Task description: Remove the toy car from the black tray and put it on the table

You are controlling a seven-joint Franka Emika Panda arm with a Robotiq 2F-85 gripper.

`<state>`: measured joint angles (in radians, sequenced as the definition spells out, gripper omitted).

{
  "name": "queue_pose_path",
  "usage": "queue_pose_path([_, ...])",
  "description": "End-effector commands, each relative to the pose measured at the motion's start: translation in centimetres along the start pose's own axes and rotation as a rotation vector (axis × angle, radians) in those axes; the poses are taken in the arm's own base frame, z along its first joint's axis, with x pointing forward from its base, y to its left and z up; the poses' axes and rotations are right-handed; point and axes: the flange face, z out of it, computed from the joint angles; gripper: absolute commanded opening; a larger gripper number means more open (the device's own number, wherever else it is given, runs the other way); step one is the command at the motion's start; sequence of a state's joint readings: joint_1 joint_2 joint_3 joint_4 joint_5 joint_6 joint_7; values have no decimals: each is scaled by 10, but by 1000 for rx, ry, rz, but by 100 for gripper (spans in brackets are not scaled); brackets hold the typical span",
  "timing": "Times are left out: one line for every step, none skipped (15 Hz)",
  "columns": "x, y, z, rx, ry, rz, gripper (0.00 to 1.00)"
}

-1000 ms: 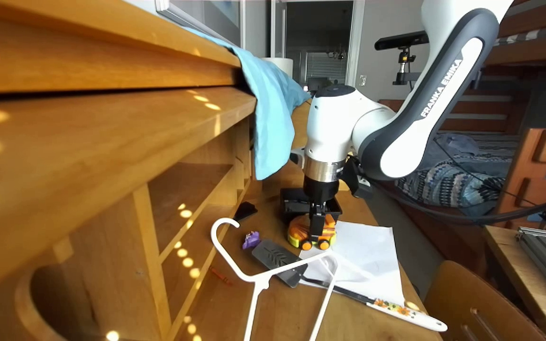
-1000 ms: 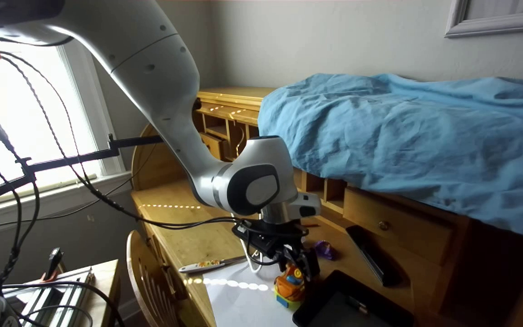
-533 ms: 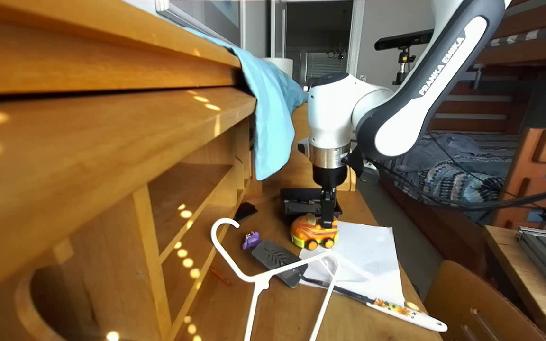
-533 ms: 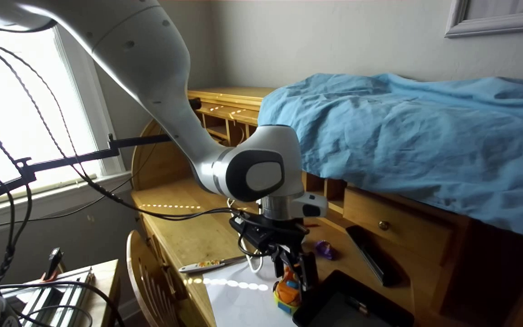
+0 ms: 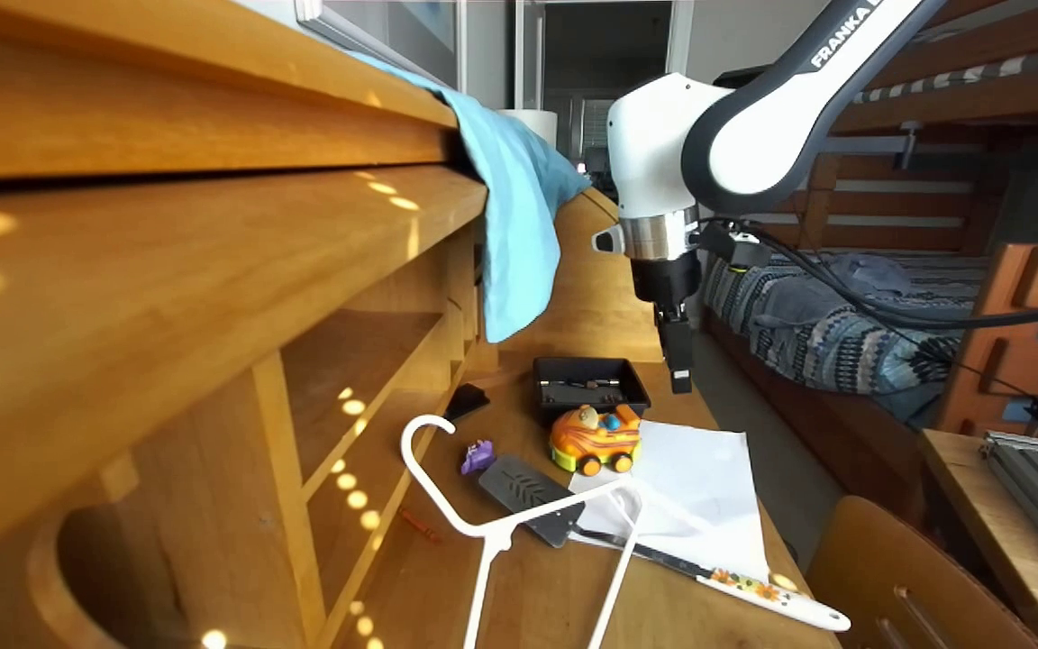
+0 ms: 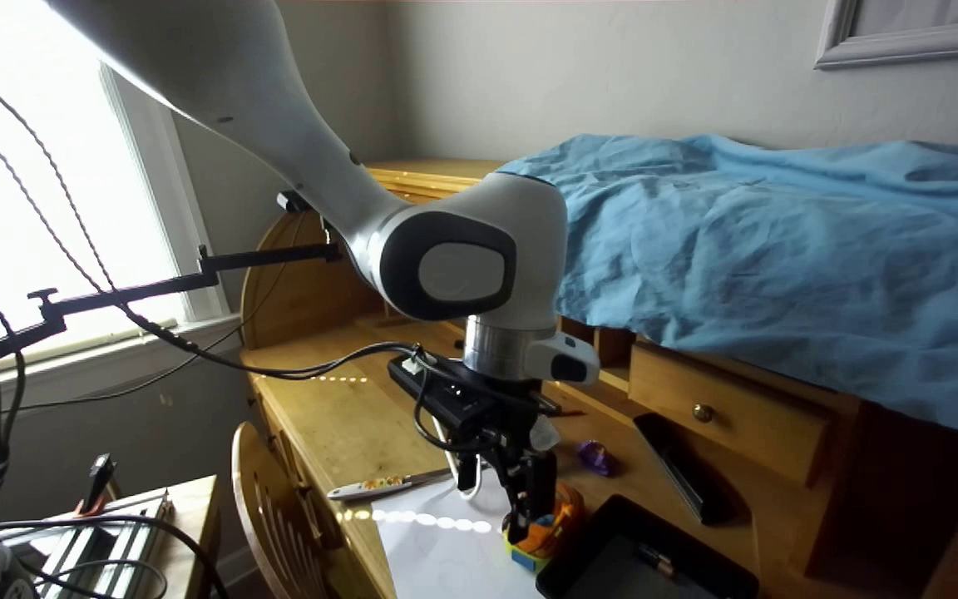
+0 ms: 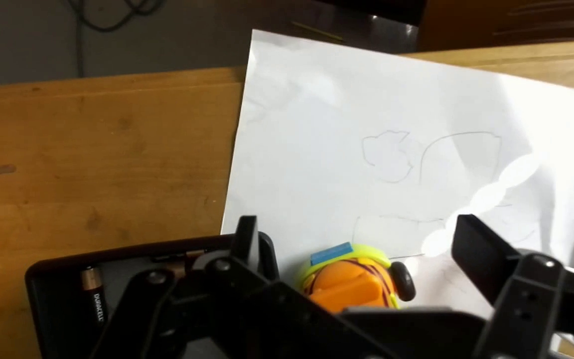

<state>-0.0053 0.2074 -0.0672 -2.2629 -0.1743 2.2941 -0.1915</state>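
Note:
The orange-and-yellow toy car [image 5: 596, 442] stands upright on its wheels beside the black tray [image 5: 582, 365], partly on the corner of the white paper on the table [image 5: 537, 595]. It is partly hidden behind the fingers in an exterior view [image 6: 566, 520] and in the wrist view [image 7: 349, 286]. The tray also shows in an exterior view [image 6: 691, 541] and in the wrist view [image 7: 117, 255]; it holds batteries, not the car. My gripper [image 7: 357, 224] is open and empty, with its fingertips wide apart. In an exterior view it hangs above the table, up and to one side of the car [image 5: 679, 383].
The white paper [image 5: 699, 487] lies by the desk's front edge. A spatula [image 5: 532, 496], a purple object [image 5: 478, 457] and a white hanger [image 5: 492, 532] are near the car. A dark long object [image 6: 683, 470] lies by the drawers. A chair [image 5: 915, 577] stands at the desk.
My gripper was down around the toy car; it has risen off it and shifted toward the desk's front edge. The car has stayed beside the tray.

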Motion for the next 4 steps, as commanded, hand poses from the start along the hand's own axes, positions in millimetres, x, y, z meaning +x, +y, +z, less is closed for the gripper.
queue_pose_path([-24,12,-9,122,22,22,100])
queue_pose_path([-26,17,-9,151,26,73,100])
queue_pose_path([-13,15,-5,91,17,38,100])
queue_pose_path([-16,19,-6,109,21,59,100])
